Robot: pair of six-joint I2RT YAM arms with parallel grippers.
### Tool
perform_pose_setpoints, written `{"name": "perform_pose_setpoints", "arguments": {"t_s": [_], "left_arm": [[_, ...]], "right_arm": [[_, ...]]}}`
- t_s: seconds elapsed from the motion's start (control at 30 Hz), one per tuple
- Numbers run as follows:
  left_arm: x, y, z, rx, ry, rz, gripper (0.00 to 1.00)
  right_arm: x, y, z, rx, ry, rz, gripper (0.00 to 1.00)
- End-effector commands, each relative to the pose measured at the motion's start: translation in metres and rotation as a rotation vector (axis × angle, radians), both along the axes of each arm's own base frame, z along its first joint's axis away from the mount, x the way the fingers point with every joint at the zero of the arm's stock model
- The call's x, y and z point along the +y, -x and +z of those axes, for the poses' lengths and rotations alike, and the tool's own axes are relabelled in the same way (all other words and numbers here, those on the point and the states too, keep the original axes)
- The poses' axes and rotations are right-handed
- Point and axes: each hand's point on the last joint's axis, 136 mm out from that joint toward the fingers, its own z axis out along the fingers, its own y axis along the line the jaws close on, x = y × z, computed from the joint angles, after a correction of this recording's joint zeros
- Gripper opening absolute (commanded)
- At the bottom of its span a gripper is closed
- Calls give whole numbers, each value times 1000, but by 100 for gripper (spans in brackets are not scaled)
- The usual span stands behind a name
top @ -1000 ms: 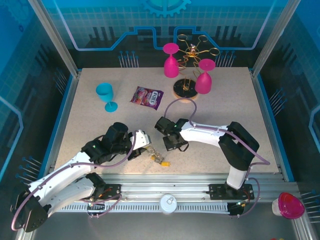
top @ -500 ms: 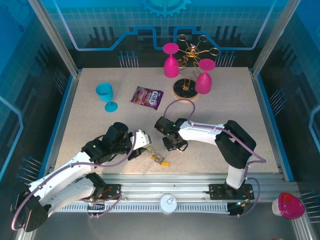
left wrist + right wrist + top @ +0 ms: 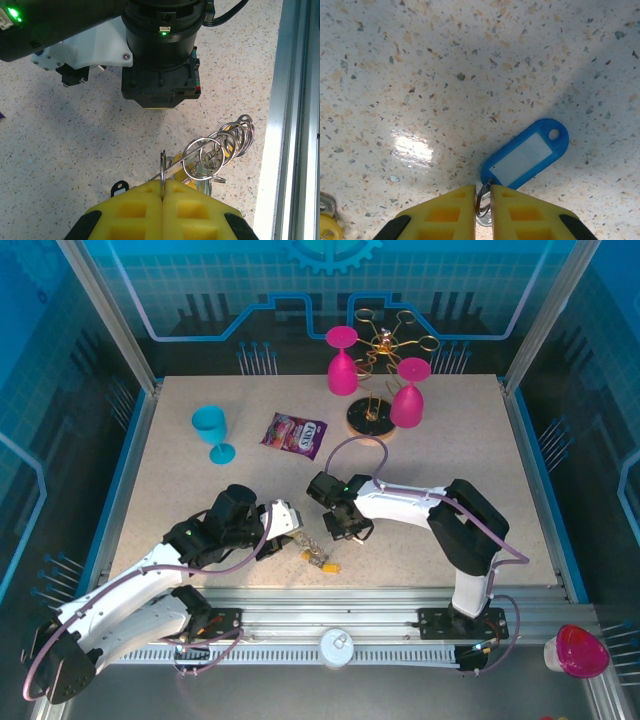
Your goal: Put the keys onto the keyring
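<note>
**Both claws closed on thin metal near the counter's front edge**

The left claw (image 3: 163, 184) is seen fully closed, its yellow pads (image 3: 135, 212) pressed together on the thin wire of the keyring (image 3: 163, 161). Most of that ring is cut off beneath the pads. Toward 2 o'clock a bunch of small split rings (image 3: 220, 150) is fanned out, and the keys (image 3: 202, 184) under them are hard to make out. A dark tag (image 3: 119, 187) is half hidden at 9 o'clock.

The right claw (image 3: 482, 190) is all but closed, with the blue-tagged key (image 3: 525, 157) pinched by its small ring in the slit. The tag is laid flat on the counter (image 3: 420, 75) toward 1 o'clock, and the blade is hidden under the pads. A yellow tag (image 3: 326, 231) is cut off at 8 o'clock.
</note>
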Motion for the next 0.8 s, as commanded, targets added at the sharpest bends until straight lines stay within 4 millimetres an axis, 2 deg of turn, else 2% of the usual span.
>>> {"name": "perform_pose_setpoints", "arguments": {"t_s": [0.0, 0.57, 0.77], "left_arm": [[-8, -2, 16, -52, 42, -39, 0], [-9, -2, 16, -53, 44, -44, 0], [-9, -2, 16, -52, 44, -46, 0]], "right_arm": [[-7, -4, 2, -2, 46, -13, 16], [-8, -4, -2, 8, 63, -12, 13], [-9, -4, 0, -2, 66, -16, 6]]}}
